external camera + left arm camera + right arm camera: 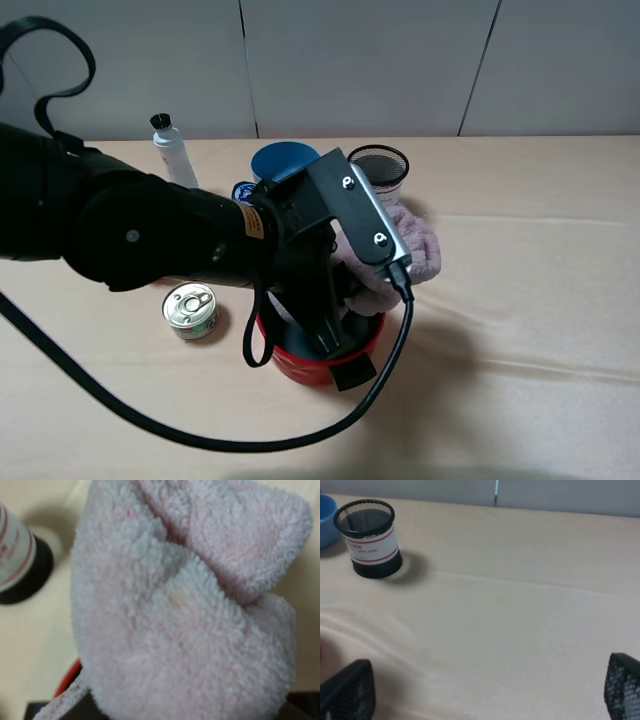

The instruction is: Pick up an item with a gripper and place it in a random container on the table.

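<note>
Left pincer (335, 318) is clamping one pink towel (405, 250) just above the single red pot (300, 370); right pincer (485, 690) is hanging with jaws apart over the worktop (520, 605). One pen cup (381, 165), one blue bowl (285, 160), one tin (190, 309) and one bottle (172, 150) are standing around the pot.

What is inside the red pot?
The left gripper, holding the towel, reaches down over the pot and covers it. Only the red wall shows; whatever is inside is hidden.
</note>
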`<state>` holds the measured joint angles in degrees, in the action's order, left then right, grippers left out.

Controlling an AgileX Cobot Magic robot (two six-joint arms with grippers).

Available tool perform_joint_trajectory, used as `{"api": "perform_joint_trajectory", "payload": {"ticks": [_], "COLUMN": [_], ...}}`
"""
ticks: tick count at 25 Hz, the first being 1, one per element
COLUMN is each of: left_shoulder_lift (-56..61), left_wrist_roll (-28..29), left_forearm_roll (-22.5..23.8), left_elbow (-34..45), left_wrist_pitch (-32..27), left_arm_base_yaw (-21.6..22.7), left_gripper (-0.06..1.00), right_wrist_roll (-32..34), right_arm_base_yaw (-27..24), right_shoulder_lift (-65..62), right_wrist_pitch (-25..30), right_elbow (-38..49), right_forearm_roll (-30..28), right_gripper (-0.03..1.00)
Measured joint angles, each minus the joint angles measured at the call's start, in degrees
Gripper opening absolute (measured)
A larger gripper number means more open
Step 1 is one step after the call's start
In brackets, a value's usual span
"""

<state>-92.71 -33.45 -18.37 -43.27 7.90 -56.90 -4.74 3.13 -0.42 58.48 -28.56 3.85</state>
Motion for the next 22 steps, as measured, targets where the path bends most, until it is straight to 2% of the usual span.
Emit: {"api": "perform_joint_trajectory", "payload": {"ticks": [22], "left_shoulder_lift": [0.0], "left_wrist_roll": [0.1], "left_forearm_roll": [-1.1], "left_elbow": [2.2], "left_wrist_pitch": [-2.1], "left_arm_base_yaw": [0.0], "left_gripper": [0.40], "right_wrist_roll": [0.0], "right_arm_base_yaw": [0.0], "right_shoulder_lift": [0.0], "right_wrist_pitch": [0.0], "right_elbow": [0.0], "right_forearm_roll": [0.0], "right_gripper": [0.69]}}
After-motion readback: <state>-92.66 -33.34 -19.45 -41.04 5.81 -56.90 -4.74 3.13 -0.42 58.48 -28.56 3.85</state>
